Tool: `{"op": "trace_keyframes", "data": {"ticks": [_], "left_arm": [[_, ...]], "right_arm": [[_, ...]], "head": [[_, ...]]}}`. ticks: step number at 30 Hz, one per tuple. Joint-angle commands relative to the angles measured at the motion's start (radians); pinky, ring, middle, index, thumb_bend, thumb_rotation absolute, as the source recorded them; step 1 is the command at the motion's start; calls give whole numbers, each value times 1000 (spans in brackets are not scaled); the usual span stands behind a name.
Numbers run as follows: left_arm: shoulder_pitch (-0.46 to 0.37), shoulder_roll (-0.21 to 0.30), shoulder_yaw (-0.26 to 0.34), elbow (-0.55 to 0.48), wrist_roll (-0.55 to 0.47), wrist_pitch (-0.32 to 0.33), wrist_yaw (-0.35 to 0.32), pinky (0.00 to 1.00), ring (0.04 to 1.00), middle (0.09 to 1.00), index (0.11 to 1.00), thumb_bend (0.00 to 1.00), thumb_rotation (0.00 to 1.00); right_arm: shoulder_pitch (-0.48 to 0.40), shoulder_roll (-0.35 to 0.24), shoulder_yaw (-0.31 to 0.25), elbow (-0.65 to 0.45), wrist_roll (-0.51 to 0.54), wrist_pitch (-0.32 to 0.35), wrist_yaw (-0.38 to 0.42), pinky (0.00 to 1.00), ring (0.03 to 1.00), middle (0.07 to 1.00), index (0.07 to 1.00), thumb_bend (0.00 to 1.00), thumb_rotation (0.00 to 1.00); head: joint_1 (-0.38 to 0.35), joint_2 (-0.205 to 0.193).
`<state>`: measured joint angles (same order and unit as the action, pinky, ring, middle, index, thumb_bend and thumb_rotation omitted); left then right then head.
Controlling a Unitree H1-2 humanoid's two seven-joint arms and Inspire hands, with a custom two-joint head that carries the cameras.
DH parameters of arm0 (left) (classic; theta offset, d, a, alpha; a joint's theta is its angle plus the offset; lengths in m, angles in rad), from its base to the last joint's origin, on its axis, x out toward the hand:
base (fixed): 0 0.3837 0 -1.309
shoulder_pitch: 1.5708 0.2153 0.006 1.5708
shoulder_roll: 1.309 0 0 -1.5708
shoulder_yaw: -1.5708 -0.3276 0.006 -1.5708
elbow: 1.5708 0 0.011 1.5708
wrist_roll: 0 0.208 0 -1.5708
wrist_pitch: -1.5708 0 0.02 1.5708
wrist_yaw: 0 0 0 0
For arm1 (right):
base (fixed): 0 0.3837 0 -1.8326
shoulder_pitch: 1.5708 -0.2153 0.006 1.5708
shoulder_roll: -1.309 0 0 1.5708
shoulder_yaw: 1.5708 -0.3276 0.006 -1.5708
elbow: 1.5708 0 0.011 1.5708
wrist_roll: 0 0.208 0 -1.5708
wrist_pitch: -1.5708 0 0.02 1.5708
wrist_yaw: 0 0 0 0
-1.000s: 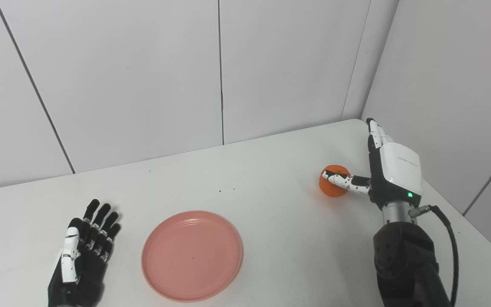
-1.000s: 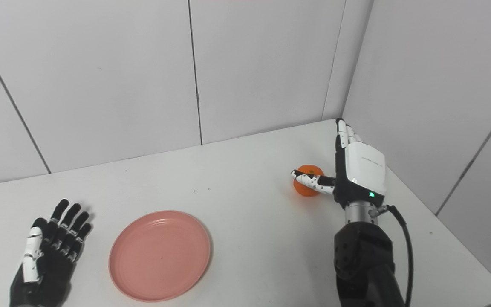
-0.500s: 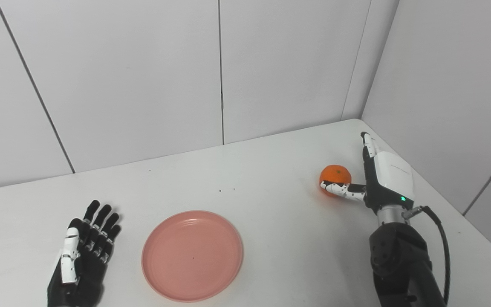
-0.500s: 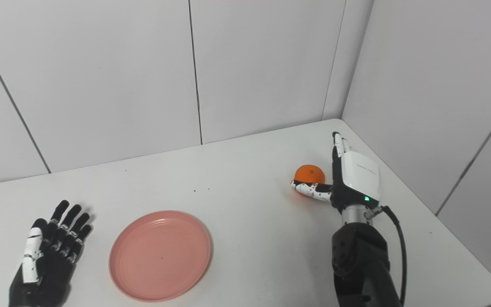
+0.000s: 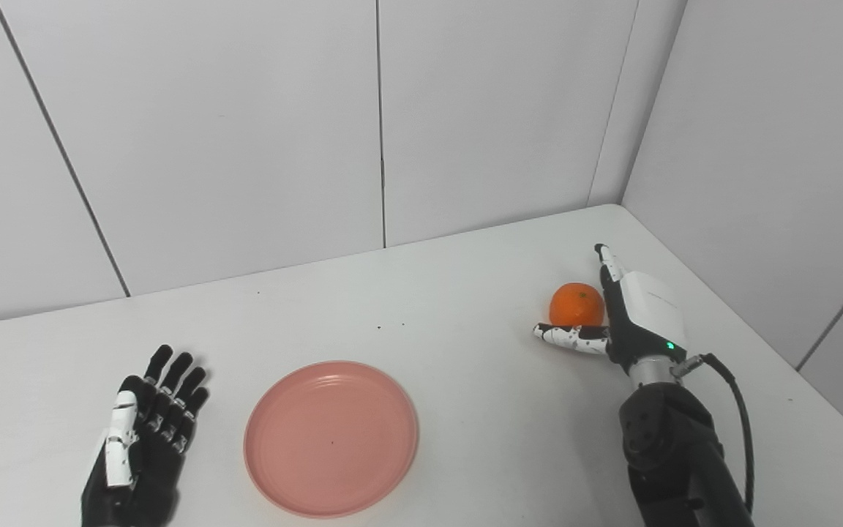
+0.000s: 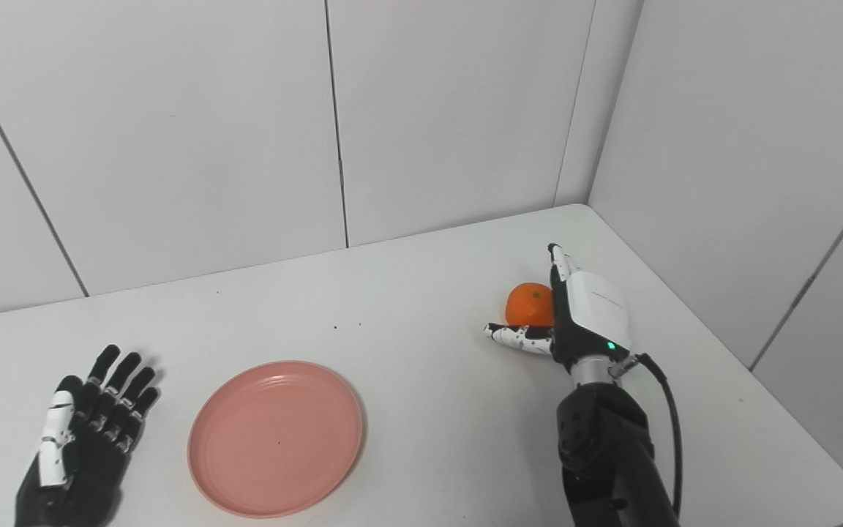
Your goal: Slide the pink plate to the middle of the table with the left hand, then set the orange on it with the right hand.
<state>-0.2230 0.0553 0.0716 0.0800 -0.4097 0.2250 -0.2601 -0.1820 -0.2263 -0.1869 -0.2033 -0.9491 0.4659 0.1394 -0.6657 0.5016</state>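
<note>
Right of the pink plate [image 5: 331,438], well apart, the orange [image 5: 577,304] is sitting on the table [image 5: 465,380], the right hand [image 5: 630,315] cupping it unclosed, thumb spread beneath. Left of the plate, the left hand [image 5: 140,439] is lying flat, fingers apart, empty.

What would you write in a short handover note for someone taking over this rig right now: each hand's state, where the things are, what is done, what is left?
Left hand: open, flat on the white table, left of the pink plate, not touching it.
Right hand: open, cupped beside the orange, thumb in front of it, no closed grip.
Pink plate: near the table's front edge, a bit left of centre, empty.
Orange: on the table at the far right.
Done: nothing confirmed; the plate may already count as centred.
Left: close on the orange, lift it, put it on the plate.
</note>
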Motion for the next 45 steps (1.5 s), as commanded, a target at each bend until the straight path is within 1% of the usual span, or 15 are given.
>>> {"op": "trace_keyframes", "data": {"ticks": [1, 4, 8, 15, 19, 24, 29, 35, 39, 45], "left_arm": [[15, 4, -3, -2, 2, 46, 11, 992, 964, 971, 964, 309, 1000], [16, 6, -3, -3, 0, 47, 10, 995, 965, 972, 966, 310, 1000], [13, 9, -3, 3, -2, 39, 0, 998, 968, 977, 971, 310, 1000], [14, 8, -2, -1, -1, 45, 7, 988, 962, 972, 966, 308, 1000], [17, 5, 0, -14, -5, 58, 13, 989, 959, 967, 961, 311, 1000], [15, 8, 1, -11, -2, 59, 9, 999, 966, 974, 971, 304, 1000], [13, 5, 5, -8, -6, 61, 10, 997, 967, 974, 967, 298, 1000], [14, 6, 5, -9, -4, 60, 9, 992, 963, 971, 967, 297, 1000], [15, 6, 5, -11, 1, 62, 15, 984, 956, 965, 961, 298, 1000], [13, 8, 8, -7, -10, 62, 5, 994, 965, 974, 969, 300, 1000]], "right_arm": [[-42, -34, 2, -3, 4, 1, -35, 794, 905, 924, 945, 994, 440], [-49, -47, 8, 18, 11, 1, -45, 791, 899, 920, 940, 992, 433], [-62, -56, 2, 49, 23, 3, -59, 793, 896, 918, 937, 980, 422], [-75, -65, -14, 79, 30, 4, -64, 790, 899, 918, 936, 964, 415], [-75, -73, -14, 99, 41, 3, -88, 772, 883, 906, 919, 964, 419], [-73, -72, -19, 110, 71, 3, -115, 751, 863, 891, 910, 945, 391], [-80, -71, -33, 124, 95, 4, -113, 688, 803, 868, 889, 930, 374], [-92, -68, -36, 137, 82, 4, -90, 608, 740, 822, 841, 954, 374], [-100, -67, -31, 146, 73, 4, -78, 616, 745, 812, 832, 961, 379], [-115, -71, -23, 162, 64, 4, -48, 622, 747, 806, 829, 962, 387]], "head": [[2, 1], [3, 1], [3, 2], [7, 5], [11, 10], [8, 13], [8, 13], [9, 17], [10, 18], [17, 19]]}}
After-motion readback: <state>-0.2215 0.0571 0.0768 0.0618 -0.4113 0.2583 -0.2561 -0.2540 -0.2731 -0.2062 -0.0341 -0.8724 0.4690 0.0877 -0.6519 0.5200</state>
